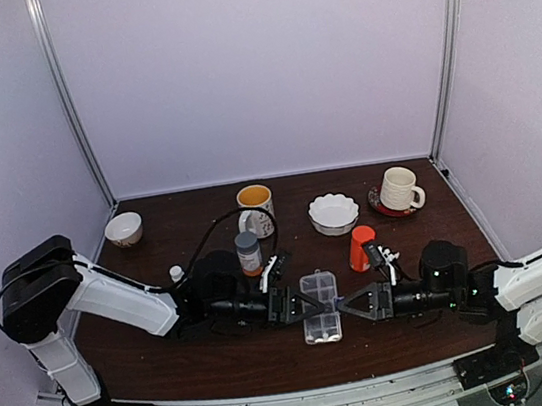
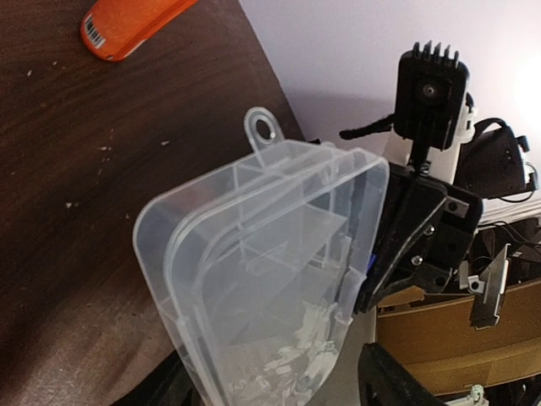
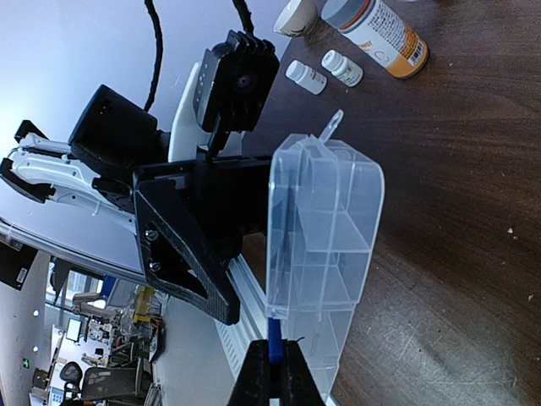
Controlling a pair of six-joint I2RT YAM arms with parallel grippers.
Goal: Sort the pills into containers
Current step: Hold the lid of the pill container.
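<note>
Reaching in low, my right gripper [image 1: 343, 304] pinches the pill box [image 1: 320, 309] from 3 o'clock while my left gripper [image 1: 299, 305] (at 9 o'clock) stands spread around its edge.

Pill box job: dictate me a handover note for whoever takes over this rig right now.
Left gripper: open, jaws either side of the pill box.
Right gripper: shut on the box's edge.
Pills: heaped in one end compartment; the others look empty.
Done: nothing sorted that shows.
Left to do: spread the pills among the compartments.
</note>
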